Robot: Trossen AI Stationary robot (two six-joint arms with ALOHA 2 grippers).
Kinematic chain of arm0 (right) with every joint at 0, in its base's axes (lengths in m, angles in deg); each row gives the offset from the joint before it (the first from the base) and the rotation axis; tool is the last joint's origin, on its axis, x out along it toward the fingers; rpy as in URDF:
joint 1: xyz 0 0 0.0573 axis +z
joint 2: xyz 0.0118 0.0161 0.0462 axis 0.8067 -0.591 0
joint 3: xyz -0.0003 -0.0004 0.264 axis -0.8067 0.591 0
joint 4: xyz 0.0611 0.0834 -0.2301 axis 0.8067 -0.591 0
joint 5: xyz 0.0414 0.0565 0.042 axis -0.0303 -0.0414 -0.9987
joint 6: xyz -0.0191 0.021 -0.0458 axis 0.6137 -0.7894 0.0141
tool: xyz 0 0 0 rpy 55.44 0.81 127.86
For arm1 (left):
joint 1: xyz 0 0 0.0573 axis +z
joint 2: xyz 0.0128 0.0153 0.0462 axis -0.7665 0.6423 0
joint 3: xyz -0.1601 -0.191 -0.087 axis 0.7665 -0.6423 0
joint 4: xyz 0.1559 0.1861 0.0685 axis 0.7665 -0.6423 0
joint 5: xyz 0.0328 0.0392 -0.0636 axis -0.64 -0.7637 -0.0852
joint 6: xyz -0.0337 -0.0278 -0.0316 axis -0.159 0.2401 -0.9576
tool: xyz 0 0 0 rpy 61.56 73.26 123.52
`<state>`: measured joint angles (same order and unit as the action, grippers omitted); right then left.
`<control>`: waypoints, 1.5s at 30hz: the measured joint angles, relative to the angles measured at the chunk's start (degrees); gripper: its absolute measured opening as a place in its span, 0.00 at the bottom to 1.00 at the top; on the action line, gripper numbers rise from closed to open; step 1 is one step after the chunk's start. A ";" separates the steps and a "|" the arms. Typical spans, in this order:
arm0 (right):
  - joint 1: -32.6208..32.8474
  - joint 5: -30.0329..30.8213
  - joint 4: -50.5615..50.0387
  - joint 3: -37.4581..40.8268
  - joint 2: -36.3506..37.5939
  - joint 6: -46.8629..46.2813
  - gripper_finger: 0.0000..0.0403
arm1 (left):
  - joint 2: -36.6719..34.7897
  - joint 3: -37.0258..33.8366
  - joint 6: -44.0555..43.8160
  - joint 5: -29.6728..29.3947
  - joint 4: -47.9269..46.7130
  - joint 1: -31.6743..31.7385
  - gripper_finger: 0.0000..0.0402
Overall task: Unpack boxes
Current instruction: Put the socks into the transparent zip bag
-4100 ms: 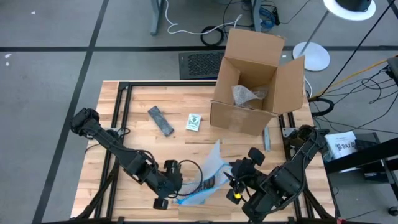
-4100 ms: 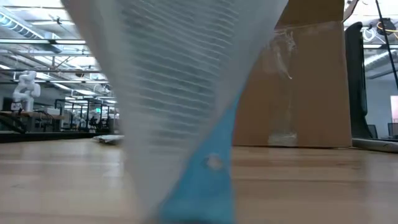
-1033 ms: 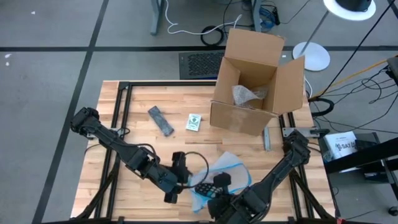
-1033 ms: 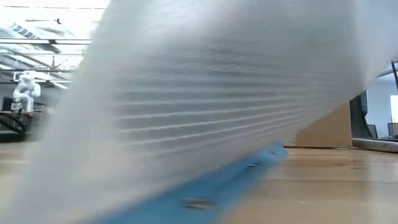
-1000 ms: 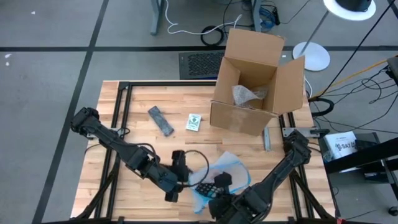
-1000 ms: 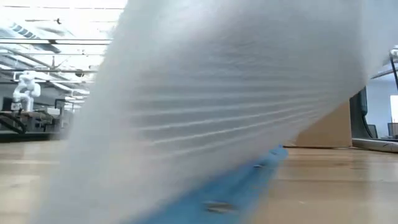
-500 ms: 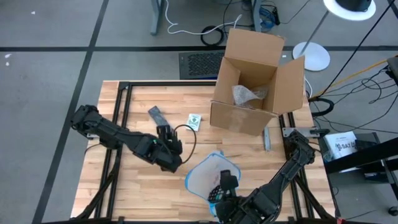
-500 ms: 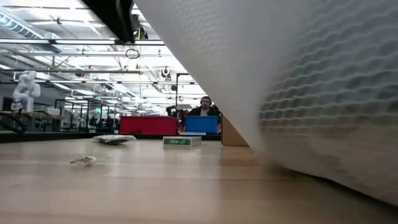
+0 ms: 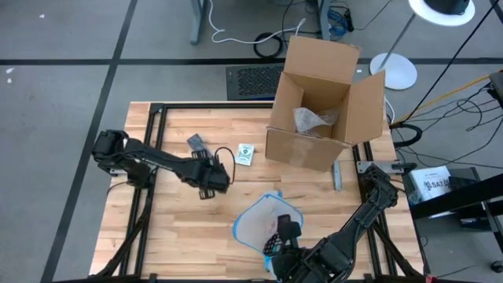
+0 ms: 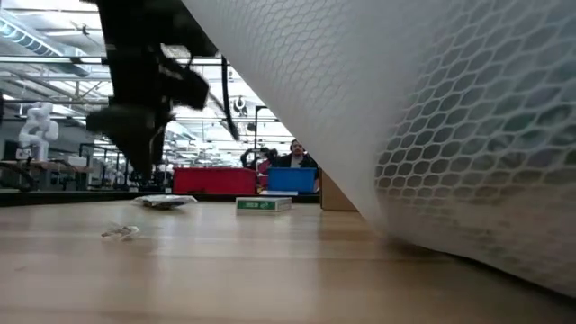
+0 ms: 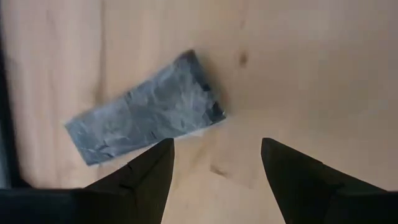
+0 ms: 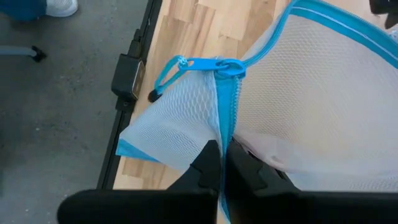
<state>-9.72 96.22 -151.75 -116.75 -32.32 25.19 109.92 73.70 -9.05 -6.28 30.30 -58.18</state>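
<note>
Right end effector (image 12: 219, 163) clamped on mesh pouch (image 12: 311, 106); left end effector (image 11: 214, 165) apart nr grey packet (image 11: 146, 116); no legible txt.

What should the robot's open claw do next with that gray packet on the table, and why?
Probably move over the gray packet, then lower and close on it. The left claw hangs open near it, not touching, with the packet lying flat on the table. Meanwhile the right claw is pinching the mesh pouch, so it is busy.
</note>
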 joint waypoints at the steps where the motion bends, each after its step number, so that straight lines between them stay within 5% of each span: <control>1: 0.00 0.00 0.00 0.00 0.00 0.00 0.00 | 0.00 -0.78 0.07 0.59 0.53 1.76 0.61; 9: -0.07 0.31 -0.05 0.00 0.00 0.00 0.00 | -0.48 -1.48 -10.60 2.37 7.30 13.92 0.61; 17: -0.09 0.43 -0.32 0.00 0.00 1.14 0.00 | -0.94 -1.67 -24.88 12.02 6.41 23.60 0.61; 30: 0.45 1.76 -0.63 0.00 0.00 5.06 0.00 | -0.65 -1.67 -29.38 13.34 8.07 27.06 0.61; 42: 0.57 1.75 -0.61 0.00 0.00 5.11 0.00 | 7.71 -1.39 -33.41 15.28 8.94 28.35 0.61; 45: 0.57 1.75 -0.61 0.00 0.00 4.67 0.00 | 9.36 -1.39 -33.33 16.53 8.89 28.05 0.55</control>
<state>-9.15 97.97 -152.37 -116.75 -32.32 29.86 119.28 72.31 -42.38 10.25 39.19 -30.13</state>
